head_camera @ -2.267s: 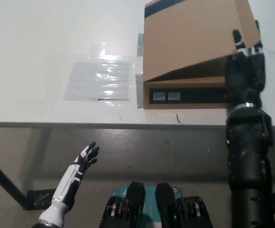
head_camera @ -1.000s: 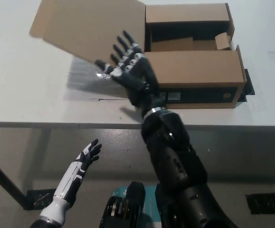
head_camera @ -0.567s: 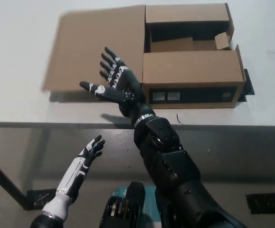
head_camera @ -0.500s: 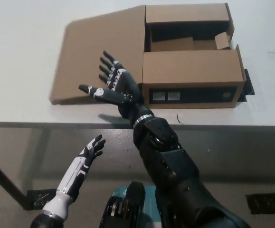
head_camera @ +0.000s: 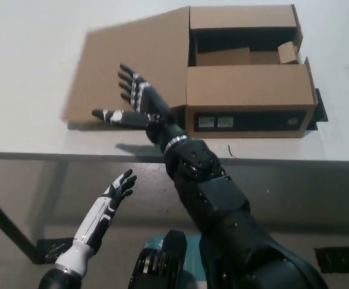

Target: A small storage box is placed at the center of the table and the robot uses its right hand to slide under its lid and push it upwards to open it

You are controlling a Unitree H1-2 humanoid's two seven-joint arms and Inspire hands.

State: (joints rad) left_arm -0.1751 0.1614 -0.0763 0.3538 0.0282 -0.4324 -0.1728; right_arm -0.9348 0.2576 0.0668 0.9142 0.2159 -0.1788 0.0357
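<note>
A brown cardboard storage box (head_camera: 249, 90) stands on the white table (head_camera: 29, 72), its top open and its inside dark. Its lid (head_camera: 132, 60) is folded out flat to the left and lies on the table. My black right hand (head_camera: 137, 105) is open, palm down with fingers spread, just over the lid's near edge and left of the box's front wall. It holds nothing. My white left hand (head_camera: 117, 189) is open too, hanging below the table's front edge at the lower left.
A small cardboard flap (head_camera: 287, 53) stands inside the box at the right. Black tape (head_camera: 319, 108) shows at the box's right side. The table's front edge (head_camera: 53, 158) runs across the middle of the view, with the floor beneath.
The lid swung from half raised over the box to flat on the table at the left. My right hand crossed from the box's right side to the left and now moves further left.
</note>
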